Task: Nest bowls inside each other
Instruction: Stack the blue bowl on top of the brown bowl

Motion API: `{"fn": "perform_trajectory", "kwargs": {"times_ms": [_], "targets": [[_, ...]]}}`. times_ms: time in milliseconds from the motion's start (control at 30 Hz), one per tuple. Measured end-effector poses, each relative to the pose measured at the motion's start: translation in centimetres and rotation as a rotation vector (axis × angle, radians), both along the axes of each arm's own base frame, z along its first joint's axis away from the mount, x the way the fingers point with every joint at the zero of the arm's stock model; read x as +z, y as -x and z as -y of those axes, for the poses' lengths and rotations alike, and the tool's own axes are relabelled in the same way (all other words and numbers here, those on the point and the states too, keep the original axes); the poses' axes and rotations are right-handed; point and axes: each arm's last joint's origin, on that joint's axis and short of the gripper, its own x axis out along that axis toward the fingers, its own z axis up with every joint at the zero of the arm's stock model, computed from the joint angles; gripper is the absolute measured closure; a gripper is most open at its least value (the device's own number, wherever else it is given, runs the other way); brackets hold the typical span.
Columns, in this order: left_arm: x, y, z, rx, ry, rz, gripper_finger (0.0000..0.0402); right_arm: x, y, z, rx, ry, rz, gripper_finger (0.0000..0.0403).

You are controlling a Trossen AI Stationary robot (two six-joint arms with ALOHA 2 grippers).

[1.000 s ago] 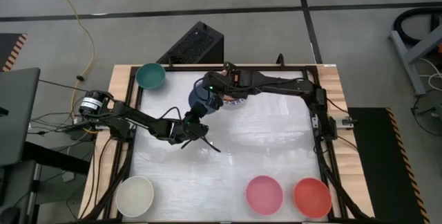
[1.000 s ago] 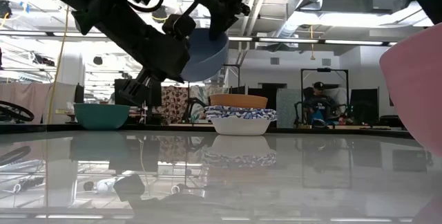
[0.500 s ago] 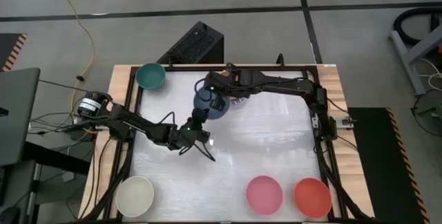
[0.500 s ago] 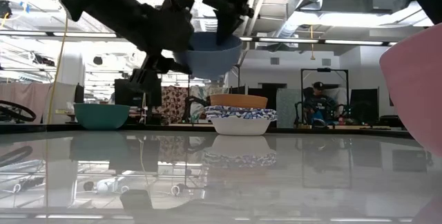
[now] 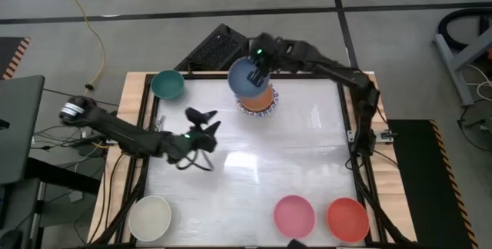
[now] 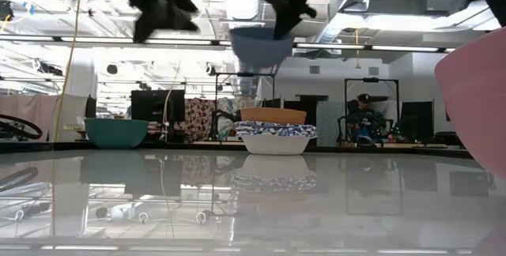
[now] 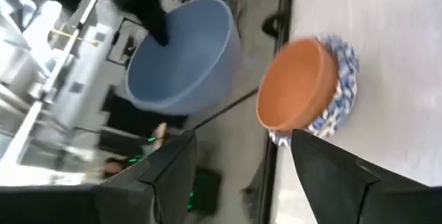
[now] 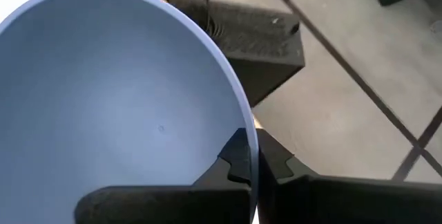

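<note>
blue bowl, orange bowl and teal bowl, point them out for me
blue bowl [image 5: 247, 78], high view, its inside
orange bowl [image 6: 273, 115], low view, its side wall
teal bowl [image 5: 167, 85], high view, its inside

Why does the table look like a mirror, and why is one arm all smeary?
In the low view the glossy table reflects the ceiling lights and the stacked bowls. In the high view the left gripper is smeared by motion blur; glare whitens the tabletop there too.

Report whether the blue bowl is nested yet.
Not nested: the right gripper holds the blue bowl in the air above the orange bowl.
</note>
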Motion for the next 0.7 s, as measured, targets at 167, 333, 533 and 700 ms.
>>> {"fn": "perform_trajectory", "kwargs": {"times_ms": [167,333,533,700], "targets": [[4.1,5.0,-1.1,-0.145,0.226,0.251,0.0176,1.5,3.1,1.2,-0.023,-0.029,0.113,0.0394],[6.4,9.8,-2.3,-0.306,0.456,0.454,0.0175,-1.9,6.2,3.6,-0.086,-0.149,0.257,0.0394],[7.7,13.6,-3.3,-0.421,0.59,0.598,0.0175,-6.2,8.6,4.9,-0.136,-0.254,0.484,0.0394],[7.8,15.2,-3.7,-0.444,0.65,0.656,0.0175,-8.3,8.1,5.7,-0.145,-0.299,0.5,0.0394]]}}
